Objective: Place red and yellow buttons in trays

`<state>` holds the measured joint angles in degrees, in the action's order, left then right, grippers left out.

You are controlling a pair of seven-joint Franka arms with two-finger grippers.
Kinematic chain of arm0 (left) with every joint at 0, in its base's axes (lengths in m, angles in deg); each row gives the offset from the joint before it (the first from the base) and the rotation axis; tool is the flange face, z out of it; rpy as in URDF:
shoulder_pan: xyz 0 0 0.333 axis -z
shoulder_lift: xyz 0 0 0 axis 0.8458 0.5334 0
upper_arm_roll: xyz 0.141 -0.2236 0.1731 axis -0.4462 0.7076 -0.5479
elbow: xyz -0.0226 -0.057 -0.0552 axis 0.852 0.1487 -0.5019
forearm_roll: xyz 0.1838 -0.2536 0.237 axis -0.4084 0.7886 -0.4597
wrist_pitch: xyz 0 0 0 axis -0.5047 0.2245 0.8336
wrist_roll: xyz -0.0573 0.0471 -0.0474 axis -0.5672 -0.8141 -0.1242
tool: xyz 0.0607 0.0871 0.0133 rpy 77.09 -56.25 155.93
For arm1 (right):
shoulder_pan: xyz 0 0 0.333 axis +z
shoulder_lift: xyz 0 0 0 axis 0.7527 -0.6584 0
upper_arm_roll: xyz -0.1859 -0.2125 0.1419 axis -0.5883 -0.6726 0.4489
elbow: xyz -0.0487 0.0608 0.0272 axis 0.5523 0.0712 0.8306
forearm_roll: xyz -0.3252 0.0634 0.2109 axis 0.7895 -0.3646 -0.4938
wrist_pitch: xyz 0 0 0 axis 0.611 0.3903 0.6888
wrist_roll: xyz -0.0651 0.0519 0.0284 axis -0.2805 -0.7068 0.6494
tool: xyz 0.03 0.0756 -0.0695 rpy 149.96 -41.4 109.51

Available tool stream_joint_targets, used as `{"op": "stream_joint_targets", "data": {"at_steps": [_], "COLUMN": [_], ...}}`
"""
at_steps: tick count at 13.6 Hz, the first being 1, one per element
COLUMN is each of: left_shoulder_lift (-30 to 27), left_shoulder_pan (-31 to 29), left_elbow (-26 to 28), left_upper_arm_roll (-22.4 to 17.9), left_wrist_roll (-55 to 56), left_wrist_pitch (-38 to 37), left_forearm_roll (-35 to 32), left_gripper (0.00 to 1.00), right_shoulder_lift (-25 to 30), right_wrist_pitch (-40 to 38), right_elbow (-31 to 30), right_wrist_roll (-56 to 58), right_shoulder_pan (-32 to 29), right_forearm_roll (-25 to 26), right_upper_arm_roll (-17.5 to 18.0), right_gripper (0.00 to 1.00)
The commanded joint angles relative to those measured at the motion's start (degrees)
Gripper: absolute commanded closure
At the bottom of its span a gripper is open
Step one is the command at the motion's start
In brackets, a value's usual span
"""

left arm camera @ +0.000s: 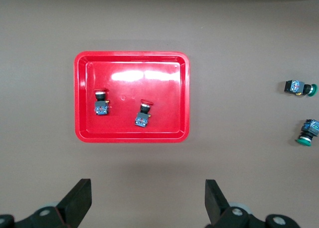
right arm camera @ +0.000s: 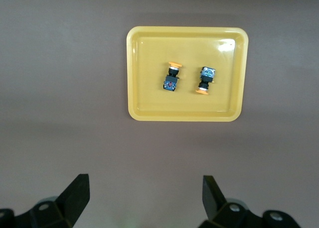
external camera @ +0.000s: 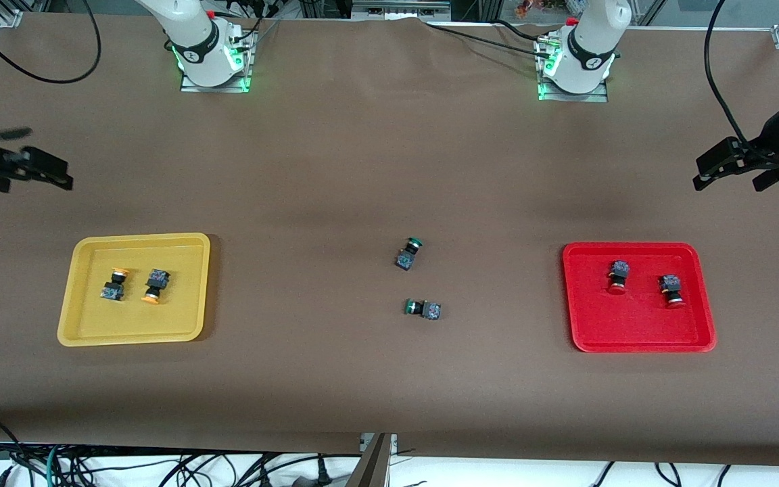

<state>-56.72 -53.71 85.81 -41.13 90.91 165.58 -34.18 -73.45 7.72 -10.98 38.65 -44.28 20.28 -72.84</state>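
Brown table [external camera: 362, 169], red-capped buttons [external camera: 618, 275] in red tray [external camera: 636, 341]

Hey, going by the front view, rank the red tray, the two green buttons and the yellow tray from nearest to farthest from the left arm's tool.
1. Red tray, at the left arm's end of the table, closest to the left tool, which hangs open.
2. Green buttons, mid-table; too close to call between them.
3. Yellow tray, at the right arm's end, farthest.

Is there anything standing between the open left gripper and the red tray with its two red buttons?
Nothing visible does. The left gripper is open, and only bare table separates it from the red tray. The two green buttons lie toward the table's middle.
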Motion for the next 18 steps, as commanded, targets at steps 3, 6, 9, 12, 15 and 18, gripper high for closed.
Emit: {"op": "stream_joint_targets", "data": {"at_steps": [3, 6, 9, 12, 15, 18], "left_shoulder_lift": [1.18, 1.0, 1.44, 1.88, 1.97, 1.97], "left_shoulder_pan": [0.78, 0.7, 0.69, 0.43, 0.52, 0.52], "left_elbow": [-1.96, -1.7, -2.05, -2.49, -2.58, -2.58], "left_upper_arm_roll": [-0.84, -0.31, -0.31, -0.4, -0.31, -0.31], "left_wrist_roll": [-0.96, -3.06, -2.72, -2.89, -2.54, -2.54], "left_wrist_pitch": [-4.16, -4.25, -4.77, -5.48, -5.57, -5.57], "left_forearm_roll": [0.35, 0.26, -0.09, -0.18, -0.27, -0.18], "left_gripper": [0.0, 0.0, 0.0, 0.0, 0.0, 0.0], "right_shoulder_lift": [5.19, 4.5, 3.18, 2.74, 2.65, 2.56], "right_wrist_pitch": [-1.99, -2.27, -2.09, -2.0, -1.83, -1.65], "right_elbow": [-5.16, -5.08, -4.46, -4.37, -4.37, -4.37], "right_wrist_roll": [-0.23, -1.56, -0.94, -1.03, -1.03, -1.12], "right_shoulder_pan": [-1.64, -1.3, -1.29, -1.12, -0.94, -0.77], "right_forearm_roll": [0.64, 0.73, 0.73, 1.08, 2.13, 2.22], "right_upper_arm_roll": [4.13, 4.22, 3.87, 3.96, 4.04, 4.22], "right_gripper": [0.0, 0.0, 0.0, 0.0, 0.0, 0.0]}}
